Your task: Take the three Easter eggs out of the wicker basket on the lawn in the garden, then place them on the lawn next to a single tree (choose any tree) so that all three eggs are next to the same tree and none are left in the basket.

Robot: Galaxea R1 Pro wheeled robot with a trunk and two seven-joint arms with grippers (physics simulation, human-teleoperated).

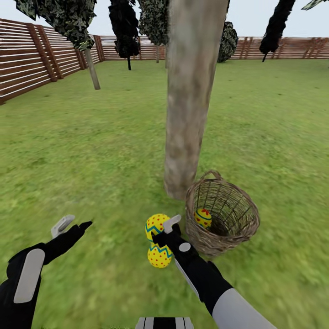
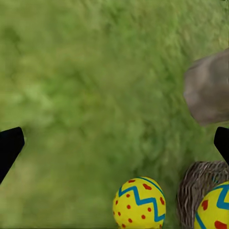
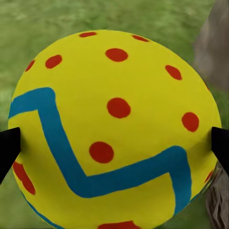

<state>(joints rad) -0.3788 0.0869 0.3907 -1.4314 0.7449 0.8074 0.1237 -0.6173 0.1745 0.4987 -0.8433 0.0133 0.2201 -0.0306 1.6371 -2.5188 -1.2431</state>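
The wicker basket stands on the lawn just right of the tree, and one Easter egg lies inside it. My right gripper is shut on a second egg, low over the grass left of the basket; in the right wrist view this egg spans the gap between both fingertips. A third egg lies on the grass just below it. My left gripper is open over bare grass to the left. Its wrist view shows an egg, the basket and the trunk.
A brown slat fence rings the garden. A thinner trunk stands at the back left, and dark cypresses line the far fence. Open lawn stretches left of and behind the tree.
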